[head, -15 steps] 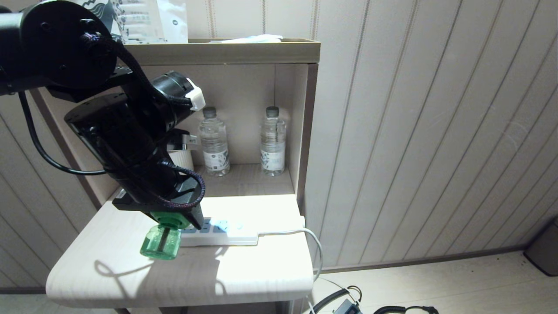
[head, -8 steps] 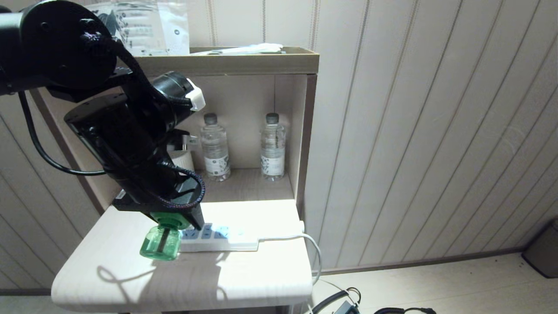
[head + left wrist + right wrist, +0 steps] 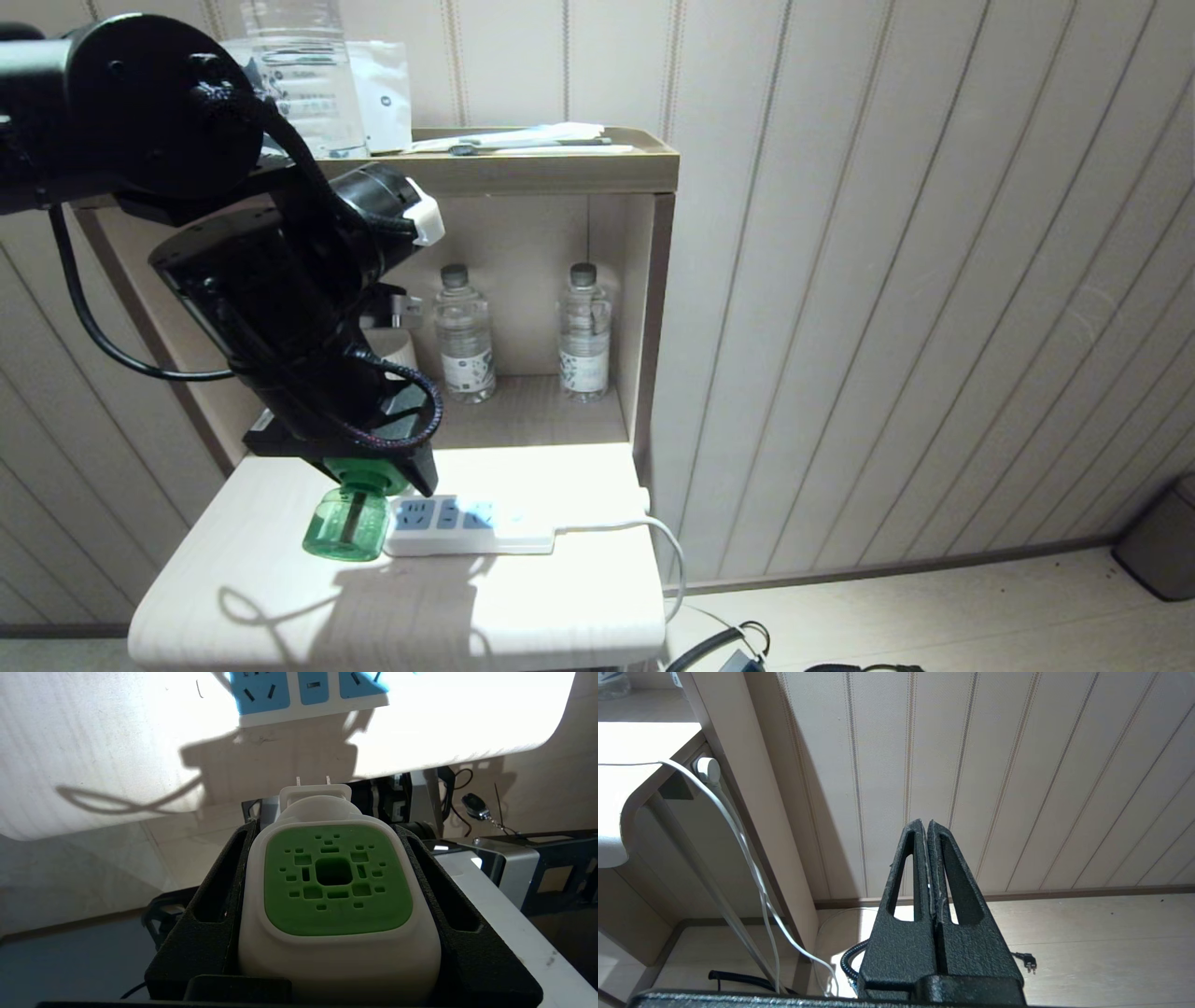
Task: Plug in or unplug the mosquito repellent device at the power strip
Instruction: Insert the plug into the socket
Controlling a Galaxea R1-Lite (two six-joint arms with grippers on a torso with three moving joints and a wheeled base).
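My left gripper (image 3: 373, 474) is shut on the white head of the mosquito repellent device (image 3: 345, 527), whose green bottle hangs below the fingers. It hovers over the small table, just left of the power strip's (image 3: 476, 525) left end. In the left wrist view the device's green vented face (image 3: 338, 882) fills the space between the black fingers (image 3: 224, 891). Its two metal prongs (image 3: 312, 780) stick out bare, in no socket, and the strip's blue sockets (image 3: 303, 693) lie beyond them. My right gripper (image 3: 927, 823) is shut and empty, hanging low beside the table and facing the panelled wall.
Two clear water bottles (image 3: 464, 336) (image 3: 584, 331) stand in the niche behind the table (image 3: 560, 607), and a mug (image 3: 397, 347) is partly hidden by my arm. The strip's white cord (image 3: 667, 537) drops over the table's right edge. Packets and papers (image 3: 523, 140) lie on the top shelf.
The whole head view has slid downward, so the camera has moved. The held device now sits slightly further from the strip, whose leftmost socket has come out from behind the gripper.
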